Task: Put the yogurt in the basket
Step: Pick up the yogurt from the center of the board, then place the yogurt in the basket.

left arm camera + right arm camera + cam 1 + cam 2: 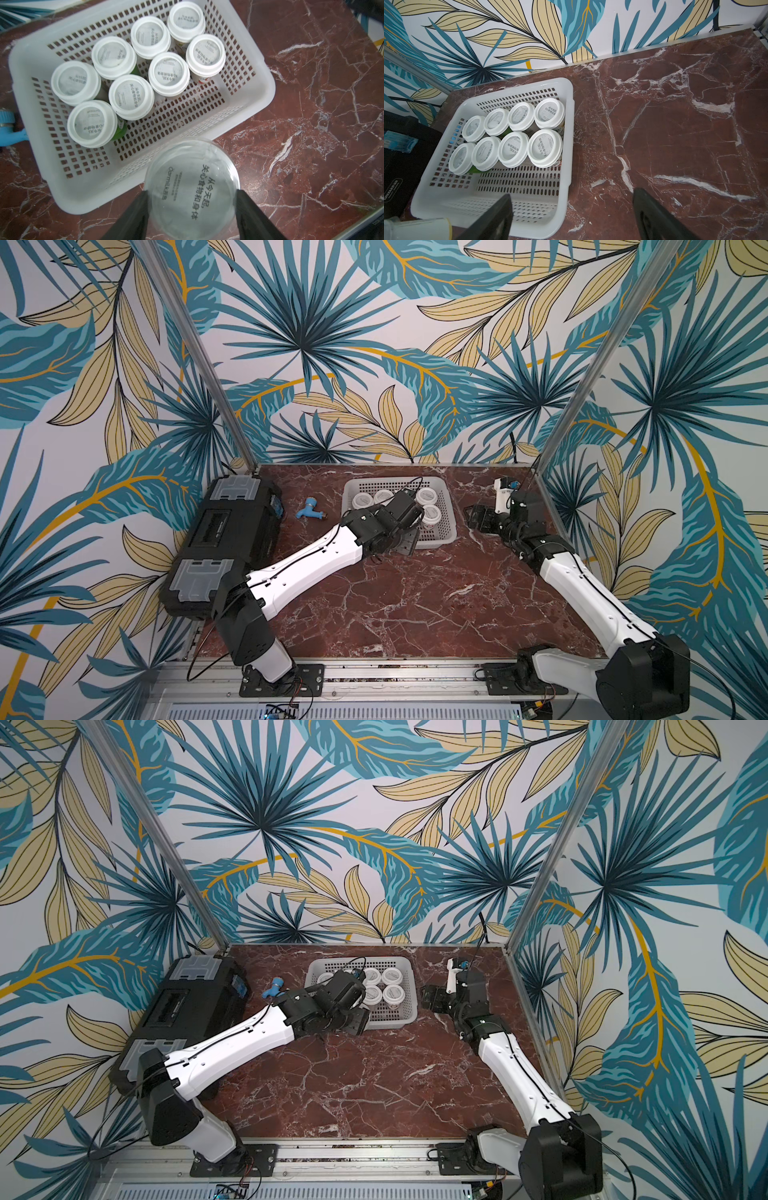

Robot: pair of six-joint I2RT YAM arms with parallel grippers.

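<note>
Yogurt cups [131,97], eight, sit in the basket [93,193] beyond the left jaws, which grasp the ninth cup [192,187]; right jaws gape empty.

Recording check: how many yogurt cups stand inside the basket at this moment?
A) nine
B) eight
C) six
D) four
B: the right wrist view shows two rows of four cups standing in the basket; the ninth cup is clamped in the left end effector, apart from those rows.
</note>
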